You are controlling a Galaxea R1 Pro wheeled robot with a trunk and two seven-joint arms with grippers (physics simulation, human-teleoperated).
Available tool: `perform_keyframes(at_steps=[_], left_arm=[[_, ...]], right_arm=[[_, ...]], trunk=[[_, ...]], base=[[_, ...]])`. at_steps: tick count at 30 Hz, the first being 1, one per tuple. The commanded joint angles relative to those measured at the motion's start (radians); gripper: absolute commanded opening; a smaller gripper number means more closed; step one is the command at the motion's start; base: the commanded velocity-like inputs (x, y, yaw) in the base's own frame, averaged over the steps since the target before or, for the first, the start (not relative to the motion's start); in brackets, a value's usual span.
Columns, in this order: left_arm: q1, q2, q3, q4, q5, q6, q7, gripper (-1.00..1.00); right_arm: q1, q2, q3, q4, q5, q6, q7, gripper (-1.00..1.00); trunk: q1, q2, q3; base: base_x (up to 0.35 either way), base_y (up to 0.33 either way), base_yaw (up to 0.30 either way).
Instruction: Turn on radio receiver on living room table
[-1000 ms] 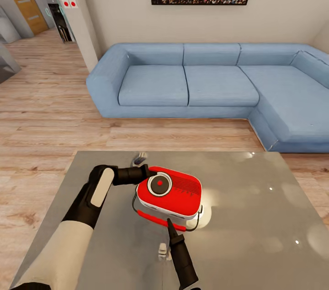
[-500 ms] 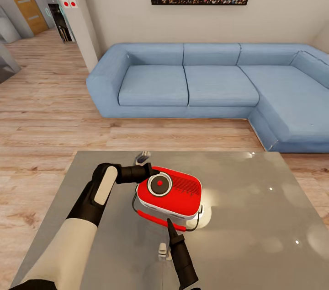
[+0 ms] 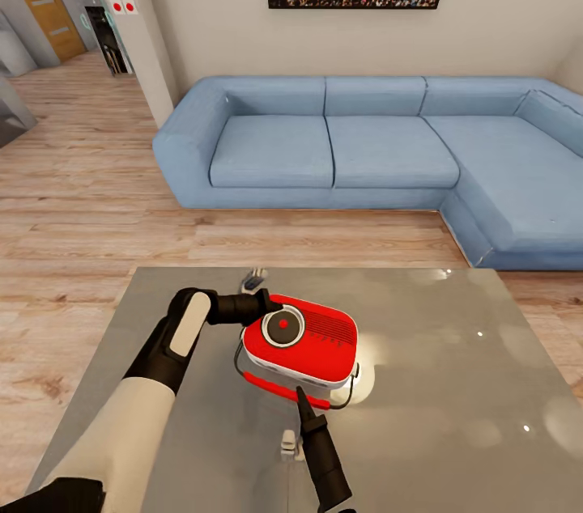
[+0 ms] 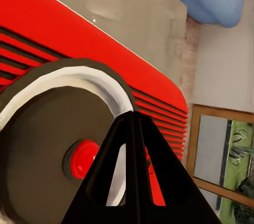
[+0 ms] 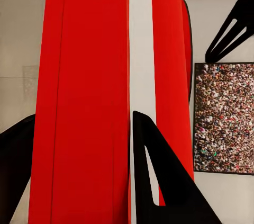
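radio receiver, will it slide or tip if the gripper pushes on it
The radio receiver lies on a glossy table, so it would probably slide rather than tip. Its shell looks hard and smooth, likely stiff but slippery. The right gripper sits against its near edge and may brace it while the closed left gripper presses.

The head camera looks forward and down over the table (image 3: 453,383) toward the sofa (image 3: 364,149). Both wrist cameras sit very close to the radio receiver (image 3: 301,339), shared by all views.
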Motion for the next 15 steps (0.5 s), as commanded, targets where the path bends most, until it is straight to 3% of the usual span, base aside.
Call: perform_keyframes(at_steps=[1, 15], left_arm=[[-0.001, -0.002, 0.0, 0.005, 0.001, 0.0, 0.0, -1.0], [-0.002, -0.011, -0.001, 0.061, 0.0, -0.003, 0.003, -1.0]], right_arm=[[0.0, 0.0, 0.001, -0.001, 0.003, 0.003, -0.001, -1.0], [0.0, 0.0, 0.001, 0.0, 0.003, 0.002, -0.001, -1.0]], trunk=[[0.0, 0.0, 0.0], [0.0, 0.0, 0.0]], base=[[0.0, 0.0, 0.0], [0.0, 0.0, 0.0]])
